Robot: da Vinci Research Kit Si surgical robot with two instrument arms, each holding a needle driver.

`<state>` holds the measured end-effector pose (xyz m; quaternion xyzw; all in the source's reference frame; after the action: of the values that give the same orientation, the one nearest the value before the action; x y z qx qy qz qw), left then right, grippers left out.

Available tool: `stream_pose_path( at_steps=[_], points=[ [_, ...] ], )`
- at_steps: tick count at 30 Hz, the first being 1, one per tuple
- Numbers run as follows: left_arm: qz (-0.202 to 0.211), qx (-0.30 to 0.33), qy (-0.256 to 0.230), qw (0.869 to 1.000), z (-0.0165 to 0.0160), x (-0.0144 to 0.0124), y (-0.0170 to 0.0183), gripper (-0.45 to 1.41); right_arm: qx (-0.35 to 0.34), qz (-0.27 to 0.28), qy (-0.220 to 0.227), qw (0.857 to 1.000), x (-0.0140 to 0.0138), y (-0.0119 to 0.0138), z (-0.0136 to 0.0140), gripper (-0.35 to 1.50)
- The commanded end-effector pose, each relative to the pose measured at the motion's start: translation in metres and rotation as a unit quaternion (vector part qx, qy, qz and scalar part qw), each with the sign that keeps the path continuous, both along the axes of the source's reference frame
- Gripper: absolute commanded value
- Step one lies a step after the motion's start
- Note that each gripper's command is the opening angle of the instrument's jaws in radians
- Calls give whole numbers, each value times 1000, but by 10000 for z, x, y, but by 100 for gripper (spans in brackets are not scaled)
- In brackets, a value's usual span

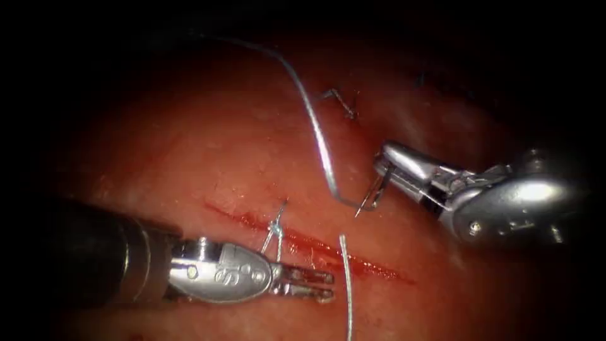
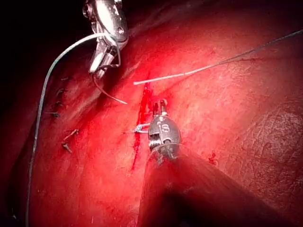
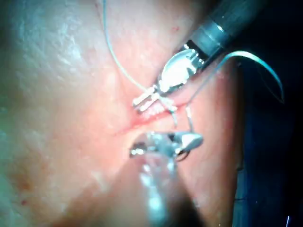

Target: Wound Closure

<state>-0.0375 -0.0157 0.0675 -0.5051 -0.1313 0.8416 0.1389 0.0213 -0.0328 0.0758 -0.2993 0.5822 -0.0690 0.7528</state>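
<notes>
**Endoscope view: my right tool holds the needle above the cut, my left tool lies beside the knot**

I am the robot, with two thin arms over the tissue (image 1: 189, 164). My right tool (image 1: 380, 183) comes in from the right, and its jaws are clamped on the curved needle (image 1: 369, 201) near its thread end. The needle hangs just below those jaws, free of the tissue, its sharp tip pointing down toward the cut (image 1: 315, 243). From my right tool the thread (image 1: 315, 126) rises in a long arc up and away to the far side of the tissue.

My left tool (image 1: 319, 285) lies low, on the near side of the cut, its two jaws slightly parted and gripping nothing. Just above its body sits a knot (image 1: 276, 228) on the cut, with short thread ends standing up. Just past my left jaw tips a loose strand of thread (image 1: 346, 284) runs from the cut toward the near edge. Red fluid (image 1: 353, 265) lines the cut. Beyond my right tool, finished stitches (image 1: 344, 107) sit in the tissue.
</notes>
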Motion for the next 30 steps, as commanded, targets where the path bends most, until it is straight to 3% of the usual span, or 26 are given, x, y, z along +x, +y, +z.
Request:
stream_pose_path(
  at_steps=[1, 22, 30],
  points=[
    [0, -1, -1, 1000, 7, -5, -1, -16, -2, -3, 1, 1000, 9, -5, 6, -35],
    [1, -1, -2, 1000, 8, -3, 1, -16, 12, 2, 13, 1000, 16, -8, -5, -35],
    [1, -1, -2, 1000, 8, -2, 1, -16, 76, 2, 44, 996, 19, -11, -6, -35]
  ],
)
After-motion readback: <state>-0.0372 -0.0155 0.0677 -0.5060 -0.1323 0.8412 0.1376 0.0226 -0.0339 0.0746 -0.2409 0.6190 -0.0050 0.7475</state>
